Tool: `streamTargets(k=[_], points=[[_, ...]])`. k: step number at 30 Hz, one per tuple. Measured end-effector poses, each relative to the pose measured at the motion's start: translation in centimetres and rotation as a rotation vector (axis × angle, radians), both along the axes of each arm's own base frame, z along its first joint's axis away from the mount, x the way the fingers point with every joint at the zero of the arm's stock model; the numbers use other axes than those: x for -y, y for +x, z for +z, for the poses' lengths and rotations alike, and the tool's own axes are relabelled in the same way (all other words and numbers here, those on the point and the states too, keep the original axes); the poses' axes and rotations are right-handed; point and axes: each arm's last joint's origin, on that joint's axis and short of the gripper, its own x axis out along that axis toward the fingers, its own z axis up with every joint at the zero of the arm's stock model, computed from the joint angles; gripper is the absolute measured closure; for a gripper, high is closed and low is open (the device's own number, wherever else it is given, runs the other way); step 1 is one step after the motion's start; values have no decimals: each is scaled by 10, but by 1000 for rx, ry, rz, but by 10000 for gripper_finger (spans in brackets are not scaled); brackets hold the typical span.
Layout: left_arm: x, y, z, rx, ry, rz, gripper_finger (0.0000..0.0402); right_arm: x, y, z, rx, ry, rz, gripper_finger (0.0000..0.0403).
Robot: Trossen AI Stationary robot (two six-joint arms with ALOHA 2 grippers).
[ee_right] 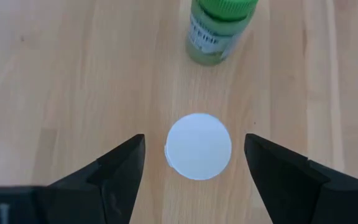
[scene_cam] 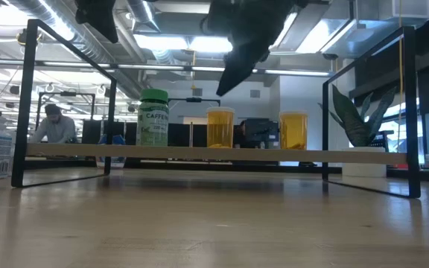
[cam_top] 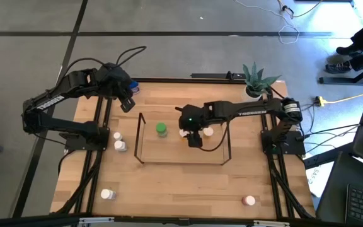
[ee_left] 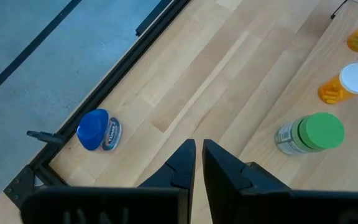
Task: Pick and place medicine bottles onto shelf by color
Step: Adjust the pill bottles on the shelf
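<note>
- The green-capped bottle stands upright on the shelf, long axis vertical and cap up; in the low view its pale green label faces the camera.
- Two amber bottles stand upright on the same board beside it: one just next to the green one, the other farther along the shelf's right part.
- The white cap of an amber bottle lies straight below the right gripper, whose fingers are spread wide to either side of it with clear gaps, touching nothing.
- The left gripper hangs over the far left corner of the counter, fingers pressed almost together and empty.
- A blue-capped bottle stands upright near that corner, close to the counter's black edge frame, long axis vertical.
- Two white-capped bottles stand just outside the shelf's left end.
- Another white-capped one and a pink-capped one stand well apart near the front edge, with open wood around them.
- A potted plant sits at the far right corner.
</note>
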Motion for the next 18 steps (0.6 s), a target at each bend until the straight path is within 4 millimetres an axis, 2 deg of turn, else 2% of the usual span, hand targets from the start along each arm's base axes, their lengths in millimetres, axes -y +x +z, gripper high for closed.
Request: streamTargets(k=[18], points=[[0, 0, 0, -6, 3, -4, 376, 1, 8, -19, -53, 1, -5, 125]])
